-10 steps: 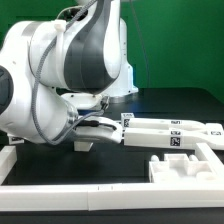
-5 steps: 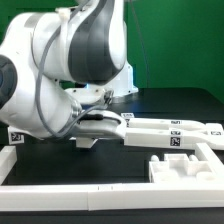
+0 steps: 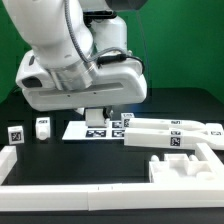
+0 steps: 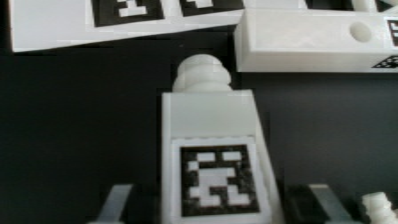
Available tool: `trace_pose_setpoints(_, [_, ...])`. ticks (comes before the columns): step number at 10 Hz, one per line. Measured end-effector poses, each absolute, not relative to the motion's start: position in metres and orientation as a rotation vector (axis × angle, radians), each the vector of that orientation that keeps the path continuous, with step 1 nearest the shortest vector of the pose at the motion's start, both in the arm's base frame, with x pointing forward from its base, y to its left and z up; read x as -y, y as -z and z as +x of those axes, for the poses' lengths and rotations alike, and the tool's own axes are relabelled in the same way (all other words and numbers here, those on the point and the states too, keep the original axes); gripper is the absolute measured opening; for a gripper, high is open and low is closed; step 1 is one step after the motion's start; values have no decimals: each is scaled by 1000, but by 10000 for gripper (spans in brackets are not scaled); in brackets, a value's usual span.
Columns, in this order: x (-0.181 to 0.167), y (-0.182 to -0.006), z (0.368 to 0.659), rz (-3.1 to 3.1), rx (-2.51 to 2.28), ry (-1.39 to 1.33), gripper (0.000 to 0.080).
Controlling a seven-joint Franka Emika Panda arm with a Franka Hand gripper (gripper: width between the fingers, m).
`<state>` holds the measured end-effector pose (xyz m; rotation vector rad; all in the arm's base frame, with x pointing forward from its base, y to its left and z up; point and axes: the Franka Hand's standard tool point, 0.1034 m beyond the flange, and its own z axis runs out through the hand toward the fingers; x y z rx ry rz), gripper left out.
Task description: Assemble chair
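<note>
In the wrist view a white chair leg [image 4: 210, 150] with a black-and-white tag and a rounded peg tip [image 4: 201, 72] lies between my gripper's [image 4: 217, 205] grey fingers [image 4: 118, 200]. The jaws are closed in on its sides. Just beyond the tip sits a white chair block [image 4: 311, 45]. In the exterior view the gripper [image 3: 96, 117] hangs low over the marker board [image 3: 78, 130], and the held leg is mostly hidden by the hand. Two long tagged chair pieces [image 3: 172, 130] lie to the exterior view's right, with a blocky chair panel [image 3: 180, 166] in front of them.
Two small tagged chair parts [image 3: 15, 133] [image 3: 42, 126] stand at the exterior view's left. White border rails [image 3: 70, 187] run along the front and the left side. The arm's bulky body [image 3: 80, 60] fills the space above the marker board.
The arm has swung up from a low reach at the exterior view's left to stand upright over the marker board. The jaws have closed in on the leg.
</note>
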<state>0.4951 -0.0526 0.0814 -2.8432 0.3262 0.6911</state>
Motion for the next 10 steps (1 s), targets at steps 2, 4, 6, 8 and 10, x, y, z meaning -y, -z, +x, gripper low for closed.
trace_pose_setpoints(2, [29, -106, 515, -2932, -288, -481, 284])
trace_pose_setpoints(4, [-22, -145, 558, -2987, -169, -171, 284])
trace_pose_setpoints(6, [-36, -145, 557, -3016, -161, 42, 284])
trace_pose_setpoints(8, [-32, -143, 558, -3030, -168, 194, 284])
trace_pose_setpoints(10, [-42, -137, 572, -3041, -135, 439, 284])
